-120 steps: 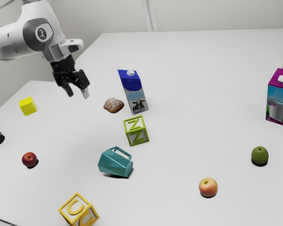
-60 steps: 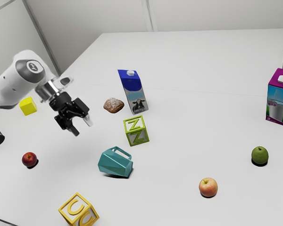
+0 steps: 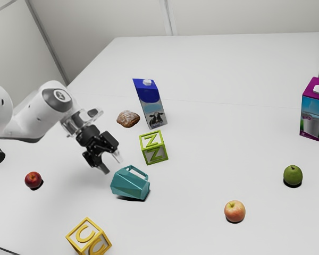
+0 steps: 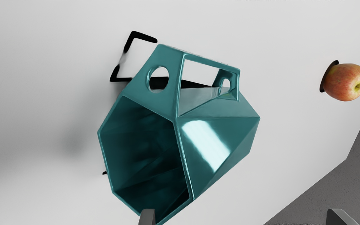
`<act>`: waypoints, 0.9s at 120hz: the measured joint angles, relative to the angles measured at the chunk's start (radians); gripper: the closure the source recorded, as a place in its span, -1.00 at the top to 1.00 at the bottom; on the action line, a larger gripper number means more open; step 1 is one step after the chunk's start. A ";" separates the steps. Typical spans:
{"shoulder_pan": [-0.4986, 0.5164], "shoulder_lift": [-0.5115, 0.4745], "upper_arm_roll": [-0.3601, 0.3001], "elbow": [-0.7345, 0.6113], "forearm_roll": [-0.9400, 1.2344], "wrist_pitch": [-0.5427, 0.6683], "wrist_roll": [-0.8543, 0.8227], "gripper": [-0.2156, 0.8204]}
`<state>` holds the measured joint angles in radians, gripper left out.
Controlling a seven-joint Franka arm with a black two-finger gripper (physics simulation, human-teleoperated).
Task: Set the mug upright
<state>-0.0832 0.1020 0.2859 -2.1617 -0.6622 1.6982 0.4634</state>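
In the exterior view my gripper (image 3: 111, 163) hangs just above and to the left of the teal mug (image 3: 130, 183), its two fingers apart with nothing held. The mug lies on its side on the table, its handle upward. In the wrist view the mug (image 4: 217, 137) shows its open mouth turned toward the hand, and the gripper (image 4: 241, 217) stands open. One fingertip overlaps the lower rim of the mouth in that picture; whether they touch I cannot tell.
A green Z block (image 3: 153, 147) stands close behind the mug, with a pastry (image 3: 128, 119) and a blue carton (image 3: 151, 103) beyond. A yellow C block (image 3: 89, 237) is nearer the camera. Around lie a red apple (image 3: 33, 180), a lighter apple (image 3: 235, 211) and a green fruit (image 3: 293, 176).
From high at the exterior view's left, my gripper has come down and toward the exterior view's right, close to the mug. The mug has stayed where it was.
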 joint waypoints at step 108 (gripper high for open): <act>0.005 0.083 -0.066 -0.022 -0.153 0.034 0.089 -0.01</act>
<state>-0.0778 0.1847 0.2200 -2.1836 -0.8152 1.7324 0.5528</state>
